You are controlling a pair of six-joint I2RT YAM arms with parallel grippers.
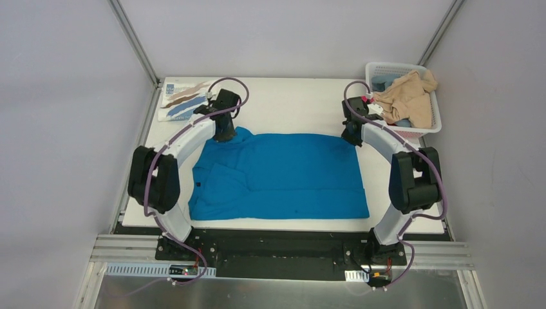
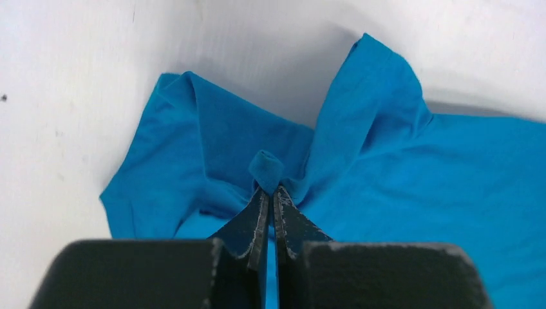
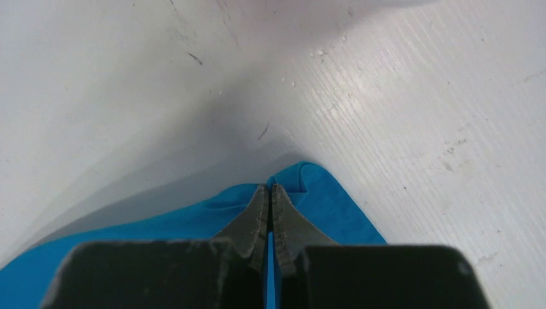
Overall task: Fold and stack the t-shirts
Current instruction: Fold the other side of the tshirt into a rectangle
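Item 1: bright blue short-sleeved collared cloth shirt. It lies spread flat across the middle of the white table, collar end to the left, with a sleeve folded in over the body.

Item 2: left gripper. The jaws are clamped together on a small bunched tuft of the blue shirt at its far left corner, and the cloth is puckered around the tips.

Item 3: right gripper. The jaws are pinched tight on the far right corner of the same shirt.

Item 4: white shirt printed with brown and blue brushstrokes. It sits folded at the table's far left corner, apart from the blue shirt.

Item 5: white plastic mesh basket, at the far right corner. It holds a crumpled beige shirt draped over its contents and some pale-blue cloth.
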